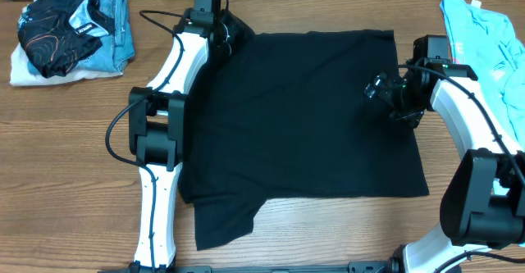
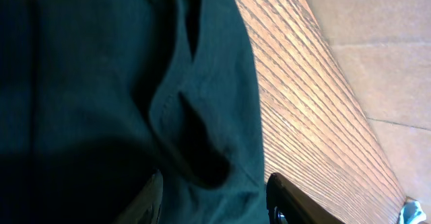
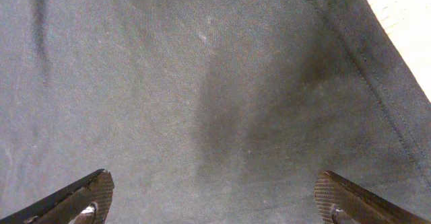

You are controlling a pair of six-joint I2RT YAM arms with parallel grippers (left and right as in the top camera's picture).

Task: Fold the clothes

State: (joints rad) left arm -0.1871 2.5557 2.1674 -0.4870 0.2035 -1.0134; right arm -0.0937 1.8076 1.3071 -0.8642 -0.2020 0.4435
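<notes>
The black T-shirt (image 1: 303,117) lies spread flat on the wooden table (image 1: 66,158), with one sleeve pointing toward the front left. My left gripper (image 1: 220,29) is at the shirt's far left corner. In the left wrist view its jaws stand apart (image 2: 215,200), and a puckered fold of the dark cloth (image 2: 101,83) lies between them, reaching out to the shirt's edge. My right gripper (image 1: 379,88) hovers over the shirt's right side, wide open (image 3: 215,197), with nothing between its fingers (image 3: 94,190) but flat fabric (image 3: 202,83) and a stitched hem close by. A light blue T-shirt (image 1: 484,35) lies at the far right.
A pile of clothes (image 1: 70,31), black, blue and white, sits at the back left corner. The light blue T-shirt reaches under the right arm (image 1: 467,117). Bare wood (image 2: 303,83) runs along the shirt's far edge.
</notes>
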